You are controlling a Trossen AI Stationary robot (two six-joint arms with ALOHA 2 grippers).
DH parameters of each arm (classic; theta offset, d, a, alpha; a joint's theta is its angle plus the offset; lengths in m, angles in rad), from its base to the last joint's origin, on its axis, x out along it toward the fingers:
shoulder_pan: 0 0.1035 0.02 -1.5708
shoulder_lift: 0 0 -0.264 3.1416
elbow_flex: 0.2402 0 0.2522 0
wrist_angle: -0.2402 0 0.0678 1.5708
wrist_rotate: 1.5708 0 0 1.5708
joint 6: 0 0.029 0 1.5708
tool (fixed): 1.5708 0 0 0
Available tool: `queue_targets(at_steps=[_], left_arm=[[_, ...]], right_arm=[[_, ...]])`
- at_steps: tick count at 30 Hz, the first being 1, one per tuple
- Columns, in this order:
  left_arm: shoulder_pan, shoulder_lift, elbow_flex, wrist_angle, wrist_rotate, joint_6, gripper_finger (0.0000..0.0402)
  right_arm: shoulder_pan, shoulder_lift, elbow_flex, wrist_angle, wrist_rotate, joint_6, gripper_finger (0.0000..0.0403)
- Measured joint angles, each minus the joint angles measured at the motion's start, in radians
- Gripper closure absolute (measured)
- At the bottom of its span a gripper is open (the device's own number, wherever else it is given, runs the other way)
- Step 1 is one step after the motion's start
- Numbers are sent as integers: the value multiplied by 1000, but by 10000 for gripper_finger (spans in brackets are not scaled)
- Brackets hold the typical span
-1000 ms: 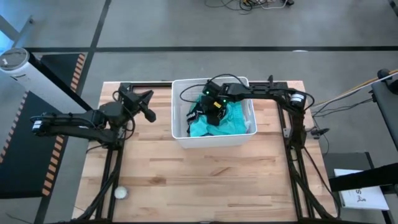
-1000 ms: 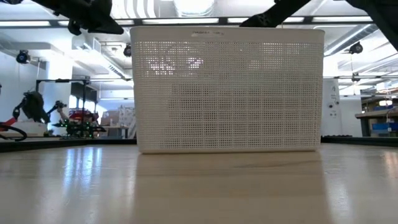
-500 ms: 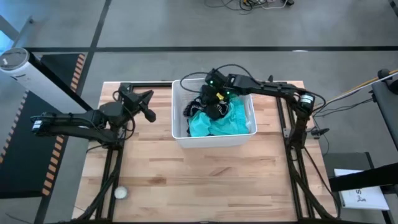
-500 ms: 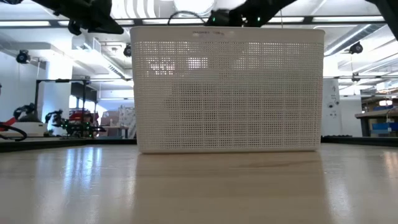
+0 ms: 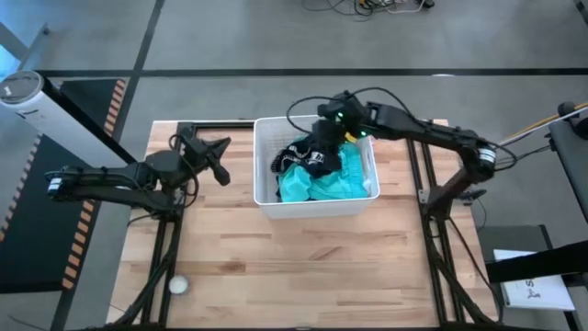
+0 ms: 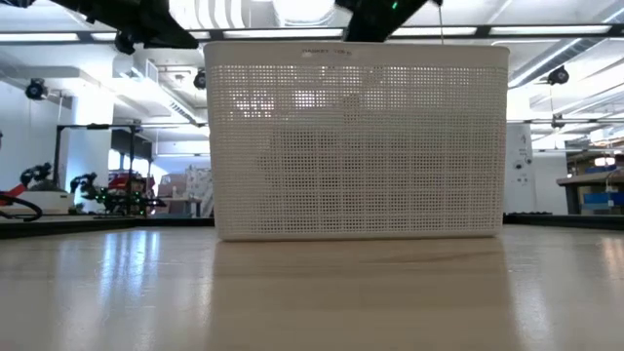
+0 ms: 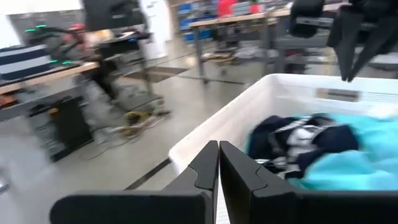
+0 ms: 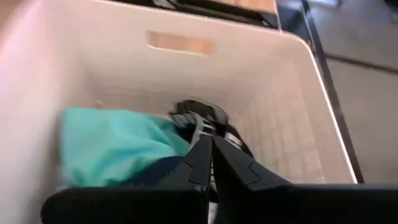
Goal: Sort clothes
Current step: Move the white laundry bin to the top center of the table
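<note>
Looking down from above, the white basket sits in the middle of the wooden table. Inside it lies a pile of clothes: a teal garment spread wide, and a dark garment on top near the back. The right gripper hangs over the back of the basket, right at the dark garment. The left gripper waits beside the basket, over the table, apart from it.

From table height, only the basket's holey front wall shows. The clothes are hidden behind it.

The right wrist view looks into the basket. The right gripper's fingers are pressed together, and dark cloth lies at their tips. It is hard to tell if they pinch the cloth. The teal garment lies beside it.

The left wrist view shows the left gripper's fingers pressed together with nothing between them. Past them are the basket rim, a navy and white garment and the teal one.
</note>
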Motion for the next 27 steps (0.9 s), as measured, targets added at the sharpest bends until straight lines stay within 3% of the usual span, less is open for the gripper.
queue_targets(at_steps=[6, 16, 21, 27], left_arm=[[-1, -2, -18, 52, 159, 21, 401], [0, -30, -130, 189, 164, 21, 402], [0, -44, -136, 206, 163, 20, 402], [0, -46, -130, 205, 164, 19, 402]], right_arm=[[162, -97, -82, 18, 100, 67, 403], [442, -98, -186, 38, 455, 325, 403], [470, -58, -189, 40, 467, 408, 403], [445, 8, -184, 70, 468, 386, 403]])
